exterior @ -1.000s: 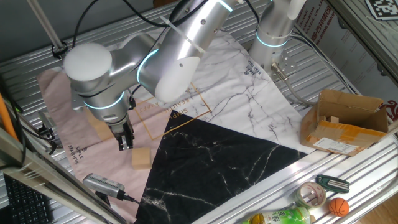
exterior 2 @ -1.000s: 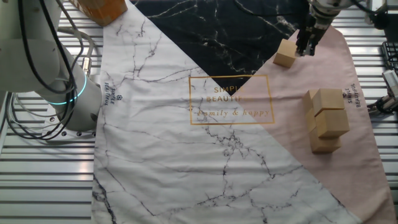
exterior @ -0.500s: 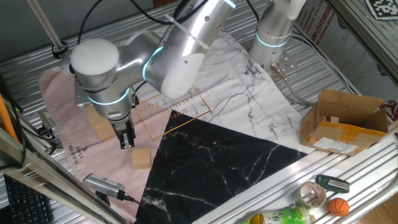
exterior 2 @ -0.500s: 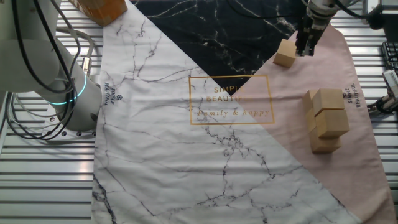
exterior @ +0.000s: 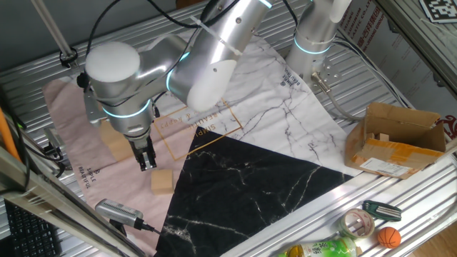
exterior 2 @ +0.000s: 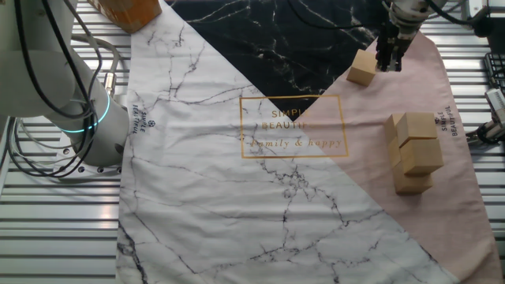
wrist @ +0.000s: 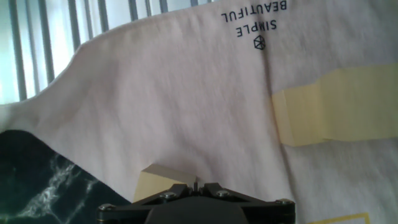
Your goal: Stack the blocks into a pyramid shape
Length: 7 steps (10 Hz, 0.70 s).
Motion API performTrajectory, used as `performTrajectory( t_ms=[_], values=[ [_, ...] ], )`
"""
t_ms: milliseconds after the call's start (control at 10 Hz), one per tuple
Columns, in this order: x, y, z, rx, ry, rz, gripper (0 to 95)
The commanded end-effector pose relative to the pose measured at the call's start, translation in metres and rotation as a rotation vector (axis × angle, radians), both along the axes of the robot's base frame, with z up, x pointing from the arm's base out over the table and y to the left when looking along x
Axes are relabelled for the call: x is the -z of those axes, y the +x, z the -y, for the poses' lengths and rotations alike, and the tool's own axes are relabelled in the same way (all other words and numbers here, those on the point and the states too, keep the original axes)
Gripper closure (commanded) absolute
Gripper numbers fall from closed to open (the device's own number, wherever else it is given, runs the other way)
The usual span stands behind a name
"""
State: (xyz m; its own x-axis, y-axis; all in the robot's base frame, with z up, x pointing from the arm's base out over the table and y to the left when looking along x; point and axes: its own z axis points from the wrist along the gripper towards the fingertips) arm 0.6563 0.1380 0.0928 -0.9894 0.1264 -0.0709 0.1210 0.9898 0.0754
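Hand view shows the gripper (wrist: 196, 186) closest of all, with its two fingers pressed together and nothing between them. Just past the fingertips sits one loose block (wrist: 157, 182) on the pink cloth (wrist: 186, 112), right at the edge of the black marble patch (wrist: 37, 180). Farther off lies the side of the stacked blocks (wrist: 336, 112). My guess is the claw needs to open before it goes for the loose block. If it comes down closed, it may bump the block and push it away over the cloth. The cloth could also slide or bunch up, and that might shake the pile. The pile looks a bit uneven in the other fixed view, so a bump could tip it. In that view the gripper (exterior 2: 390, 59) hangs low, pointing straight down, just beside the loose block (exterior 2: 363, 68) and not touching it. The stacked blocks (exterior 2: 413, 151) stand apart from it on the same cloth. From one fixed view, the arm (exterior: 125, 86) bends over the pink corner, and the gripper (exterior: 146, 160) sits between the loose block (exterior: 162, 181) and the pile.
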Motion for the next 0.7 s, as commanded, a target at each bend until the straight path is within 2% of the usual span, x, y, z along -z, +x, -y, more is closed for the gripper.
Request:
performTrajectory(
  t_ms=[100,200,600,700],
  values=[
    [-0.0002,-0.0001,0.0004,0.042,-0.035,0.005,95.0],
    [-0.0002,-0.0001,0.0004,0.025,-0.044,-0.016,95.0],
    [-0.0002,-0.0001,0.0004,0.01,-0.037,-0.051,95.0],
    [-0.0002,-0.0001,0.0004,0.013,-0.033,-0.05,95.0]
  ],
)
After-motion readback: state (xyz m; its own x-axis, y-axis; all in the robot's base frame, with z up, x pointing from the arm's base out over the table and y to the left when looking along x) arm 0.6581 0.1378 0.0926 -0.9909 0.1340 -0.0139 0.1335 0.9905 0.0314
